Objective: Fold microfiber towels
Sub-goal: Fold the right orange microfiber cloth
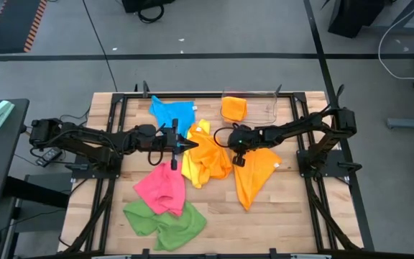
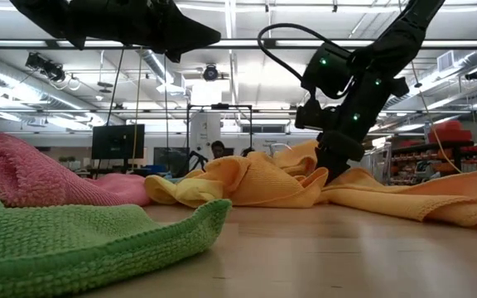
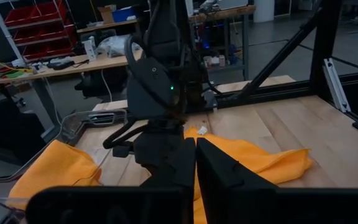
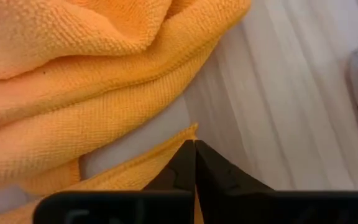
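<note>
In the low view the green towel (image 2: 98, 240) and pink towel (image 2: 31, 174) are cut off by the picture's edge; the blue towel (image 1: 172, 115) lies partly beneath the left arm; whether the right gripper's fingers (image 4: 185, 165) pinch the orange towel (image 4: 104, 74) cannot be told.

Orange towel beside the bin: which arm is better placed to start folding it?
Right. Its end effector is shut on the orange towel at a corner, low at the table. The left end effector hangs shut over the yellow towel.
</note>
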Controlling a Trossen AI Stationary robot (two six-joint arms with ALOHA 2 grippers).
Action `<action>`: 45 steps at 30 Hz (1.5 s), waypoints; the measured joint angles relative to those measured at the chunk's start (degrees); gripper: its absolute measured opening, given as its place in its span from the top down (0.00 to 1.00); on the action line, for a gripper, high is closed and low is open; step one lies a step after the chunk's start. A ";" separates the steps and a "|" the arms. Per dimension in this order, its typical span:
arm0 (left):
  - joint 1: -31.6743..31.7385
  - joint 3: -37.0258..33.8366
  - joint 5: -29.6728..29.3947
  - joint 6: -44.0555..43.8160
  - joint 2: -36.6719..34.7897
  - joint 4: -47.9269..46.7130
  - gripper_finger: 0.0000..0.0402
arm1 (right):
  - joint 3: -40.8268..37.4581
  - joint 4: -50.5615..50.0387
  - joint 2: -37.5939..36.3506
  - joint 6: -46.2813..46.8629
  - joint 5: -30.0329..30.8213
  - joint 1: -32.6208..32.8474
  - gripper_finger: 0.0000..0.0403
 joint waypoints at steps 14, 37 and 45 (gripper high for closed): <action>0.00 0.00 -0.01 0.02 0.00 -0.06 0.93 | 2.58 -3.44 -4.96 -2.21 -5.12 -0.71 0.89; 0.00 0.00 0.00 0.00 0.00 -0.02 0.93 | 2.40 -0.42 3.85 -2.09 -2.29 -1.30 0.72; 0.00 0.00 -0.02 -0.01 0.00 -0.06 0.97 | 2.44 -0.11 4.53 -1.58 -2.59 -1.53 0.97</action>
